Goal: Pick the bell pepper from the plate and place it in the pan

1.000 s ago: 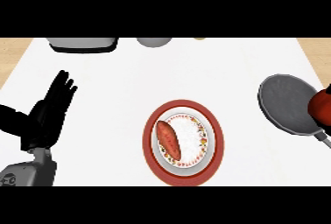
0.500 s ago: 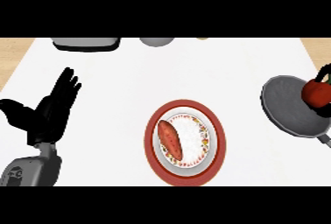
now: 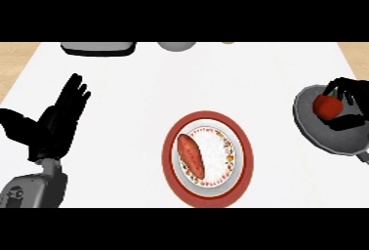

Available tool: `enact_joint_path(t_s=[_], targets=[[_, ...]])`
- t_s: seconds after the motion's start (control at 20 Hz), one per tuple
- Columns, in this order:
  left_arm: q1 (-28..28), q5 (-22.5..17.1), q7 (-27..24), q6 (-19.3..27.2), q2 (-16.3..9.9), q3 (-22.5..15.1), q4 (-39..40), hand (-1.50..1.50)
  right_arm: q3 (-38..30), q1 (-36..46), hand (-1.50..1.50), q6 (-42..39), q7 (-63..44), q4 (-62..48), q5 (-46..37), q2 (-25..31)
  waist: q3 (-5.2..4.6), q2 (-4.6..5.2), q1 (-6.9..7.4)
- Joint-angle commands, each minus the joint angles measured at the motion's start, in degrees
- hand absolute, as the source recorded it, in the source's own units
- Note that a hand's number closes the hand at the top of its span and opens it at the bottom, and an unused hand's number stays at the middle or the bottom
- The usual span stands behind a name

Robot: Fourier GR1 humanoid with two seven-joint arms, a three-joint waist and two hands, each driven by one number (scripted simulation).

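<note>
A red bell pepper point(image 3: 328, 106) is over the grey pan point(image 3: 328, 132) at the right edge, and my right hand point(image 3: 351, 100) curls round it from the right, partly cut off by the view's edge. Whether the pepper rests on the pan's floor I cannot tell. The red-rimmed plate point(image 3: 207, 158) sits at centre front and carries an orange sweet potato point(image 3: 192, 155). My left hand point(image 3: 54, 122) stays open at the left with its fingers pointing up, resting.
A dark grey appliance point(image 3: 97, 48) and a grey round object point(image 3: 176, 46) stand along the counter's back edge. The pan's handle point(image 3: 362, 155) runs off to the lower right. Wooden surface point(image 3: 14, 61) borders the white counter on both sides.
My right hand has carried the bell pepper leftward over the pan. The view has shifted a little. The left hand stays as it was.
</note>
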State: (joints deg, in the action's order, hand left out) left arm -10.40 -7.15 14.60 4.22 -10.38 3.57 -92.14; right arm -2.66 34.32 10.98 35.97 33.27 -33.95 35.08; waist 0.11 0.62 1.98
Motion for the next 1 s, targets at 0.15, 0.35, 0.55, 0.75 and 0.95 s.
enact_joint_path(t_s=[0.15, 0.35, 0.55, 0.75, 0.95], targets=[[1.7, 1.9, -2.3, 1.1, 2.6, -2.2, -0.6, 0.0, -1.6, 5.6, -1.5, -3.4, 2.8, -17.2, -1.2, -0.1, 0.08, 0.34, 0.62], [-0.1, 1.9, -0.4, 1.2, 1.4, -1.1, -0.1, 0.0, -3.9, 7.5, -1.5, -5.1, 7.8, -20.8, 0.5, -0.9, 0.09, 0.21, 0.2], [0.1, 1.2, -1.1, 0.0, 0.9, -0.7, 0.1, 0.0, -10.4, 9.4, -1.5, -11.7, 11.9, -21.0, 7.7, 1.1, 0.18, 0.38, 0.47], [-0.9, -0.7, -0.3, -0.9, -0.6, 1.7, 0.8, 0.0, -15.8, 5.9, -1.5, -23.6, 17.5, -23.8, 13.5, 7.9, 0.18, 0.23, -0.72], [-0.4, -0.8, -1.8, -1.5, -0.2, 1.5, 1.4, 0.0, -18.7, 6.7, -1.5, -34.5, 15.7, -27.0, 16.5, 13.0, 0.19, 0.44, -0.17]])
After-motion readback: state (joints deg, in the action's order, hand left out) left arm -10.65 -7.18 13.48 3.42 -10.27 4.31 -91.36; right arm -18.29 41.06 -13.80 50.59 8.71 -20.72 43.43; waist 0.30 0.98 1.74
